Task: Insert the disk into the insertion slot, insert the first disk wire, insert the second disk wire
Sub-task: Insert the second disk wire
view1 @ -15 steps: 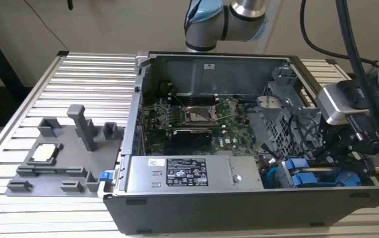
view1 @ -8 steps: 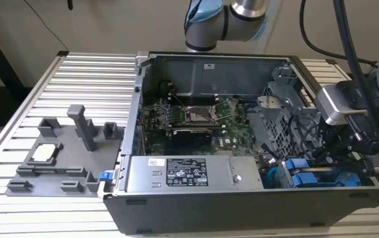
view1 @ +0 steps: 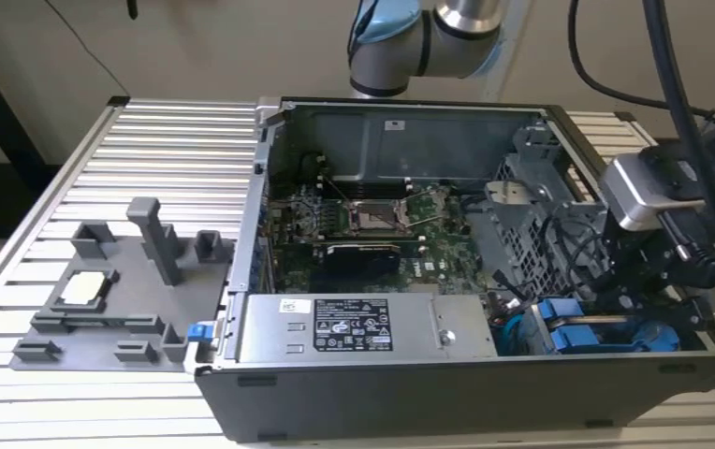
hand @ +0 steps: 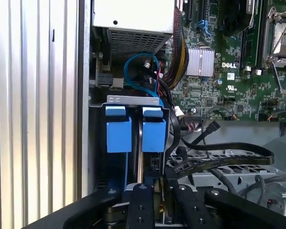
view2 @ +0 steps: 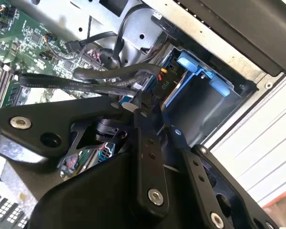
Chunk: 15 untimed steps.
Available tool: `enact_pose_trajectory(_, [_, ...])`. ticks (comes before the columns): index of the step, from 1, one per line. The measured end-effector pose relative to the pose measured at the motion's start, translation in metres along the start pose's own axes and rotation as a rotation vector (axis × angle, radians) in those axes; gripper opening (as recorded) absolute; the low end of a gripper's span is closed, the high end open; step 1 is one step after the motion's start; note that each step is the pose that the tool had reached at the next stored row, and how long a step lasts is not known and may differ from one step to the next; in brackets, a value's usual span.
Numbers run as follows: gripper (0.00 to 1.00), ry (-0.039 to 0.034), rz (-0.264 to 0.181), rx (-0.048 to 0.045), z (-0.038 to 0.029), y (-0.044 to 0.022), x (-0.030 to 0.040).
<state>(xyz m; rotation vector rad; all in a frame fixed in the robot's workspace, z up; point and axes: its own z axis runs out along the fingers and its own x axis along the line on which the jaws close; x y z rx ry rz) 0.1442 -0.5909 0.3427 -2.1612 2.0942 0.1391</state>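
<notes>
The gripper point(hand: 161, 202) reaches into the drive bay at the corner of the open computer case point(view1: 371, 398), on the exterior view's right, its black fingers point(view2: 145, 143) close together around a black wire connector point(view2: 155, 98) — whether they truly pinch it I cannot tell. Two blue carrier handles sit side by side in the bay, so the disk point(hand: 154, 131) is seated in its slot beside a second blue carrier point(hand: 118, 131) — next to the power supply point(view1: 364, 327).
</notes>
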Motion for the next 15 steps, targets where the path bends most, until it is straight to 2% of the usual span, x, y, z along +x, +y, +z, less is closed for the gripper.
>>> enact_pose_trajectory(7, [0.24, 0.0001, 0.000, -0.0001, -0.0181, -0.0005, -0.0028])
enact_pose_trajectory(15, [0.24, 0.0000, 0.000, -0.0001, -0.0193, -0.0006, -0.0030])
